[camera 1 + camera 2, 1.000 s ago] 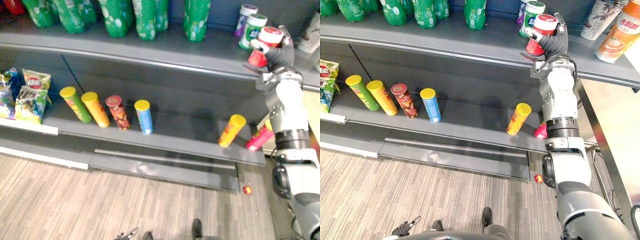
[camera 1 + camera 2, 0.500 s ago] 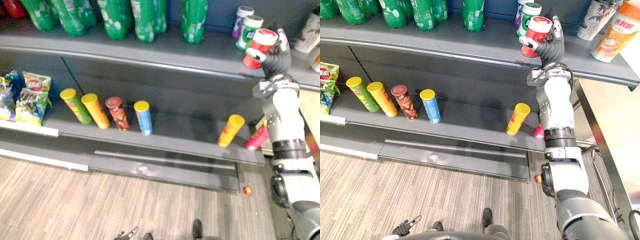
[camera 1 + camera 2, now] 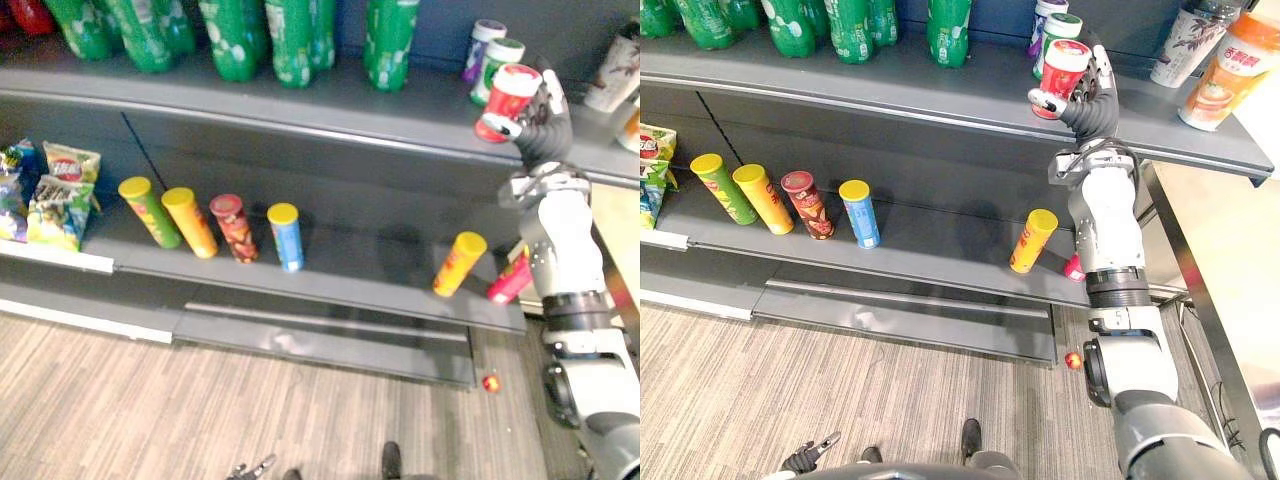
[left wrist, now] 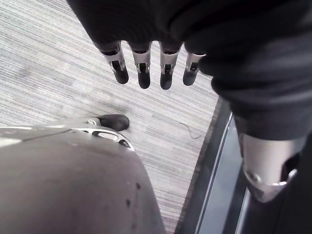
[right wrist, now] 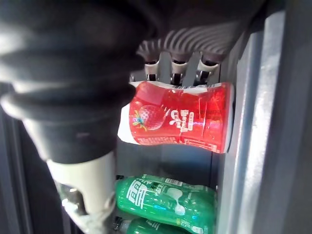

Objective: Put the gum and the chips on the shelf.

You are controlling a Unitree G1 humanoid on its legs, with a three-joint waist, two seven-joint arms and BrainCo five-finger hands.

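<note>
My right hand (image 3: 541, 118) is open around a red gum jar (image 3: 505, 92) with a white lid on the upper shelf (image 3: 330, 105). The right wrist view shows its fingers (image 5: 177, 66) spread open beside the red gum jar (image 5: 180, 120). Just behind stand a green gum jar (image 3: 497, 62) and a purple one (image 3: 478, 45). On the lower shelf (image 3: 330, 280) stand several chips cans: green (image 3: 150, 210), orange (image 3: 190, 220), red (image 3: 234, 226), blue (image 3: 287, 235), and a tilted yellow can (image 3: 458, 264). My left hand (image 4: 142, 73) hangs open over the floor.
Green bottles (image 3: 290, 35) line the back of the upper shelf, with cups (image 3: 1210, 75) at its right end. Chip bags (image 3: 60, 195) stand at the lower shelf's left end. A pink can (image 3: 508, 281) leans behind my right arm. A small red thing (image 3: 490, 382) lies on the floor.
My right hand has carried the red gum jar a little to the left, closer to the green and purple jars.
</note>
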